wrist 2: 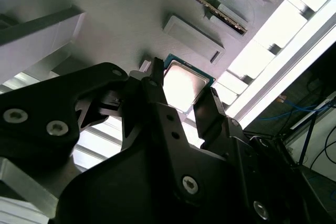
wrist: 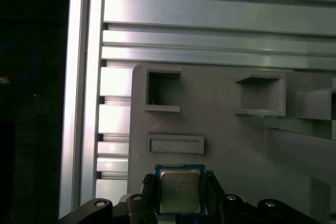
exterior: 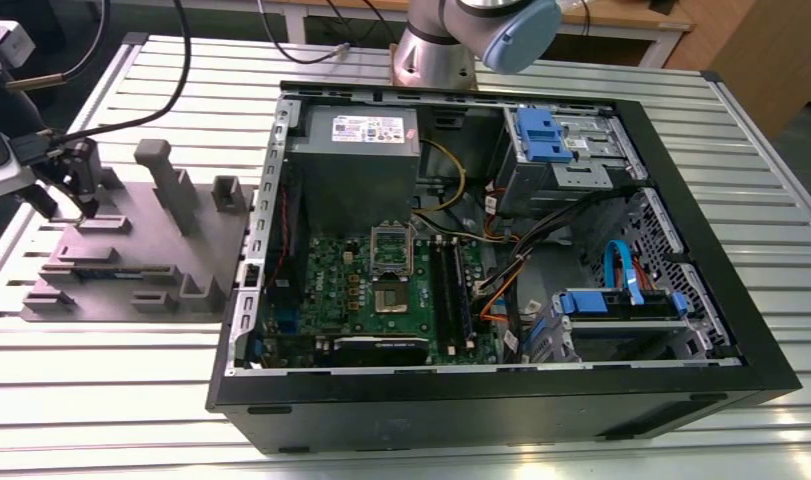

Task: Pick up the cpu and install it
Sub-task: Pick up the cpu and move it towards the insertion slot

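Observation:
The cpu point(wrist: 179, 191) is a small square chip with a shiny metal top and a thin green rim. It sits between the two black fingers of my gripper point(wrist: 179, 182), low over the grey fixture block point(wrist: 236, 145). In the second wrist view the fingers press both edges of the cpu point(wrist 2: 182, 83), so the gripper point(wrist 2: 184, 90) is shut on it. In the exterior view my gripper point(exterior: 85, 208) hangs over the far corner of the fixture block point(exterior: 138, 250), on the exterior view's left. The motherboard socket point(exterior: 389, 296) lies inside the open computer case point(exterior: 512, 400), its silver frame point(exterior: 389, 246) raised.
The fixture block carries upright posts point(exterior: 165, 180) and several pockets close to the gripper. A grey power-supply box point(exterior: 358, 140), blue drive brackets point(exterior: 545, 135) and loose cables point(exterior: 512, 270) crowd the case around the socket. Slatted aluminium table point(exterior: 112, 380) surrounds both.

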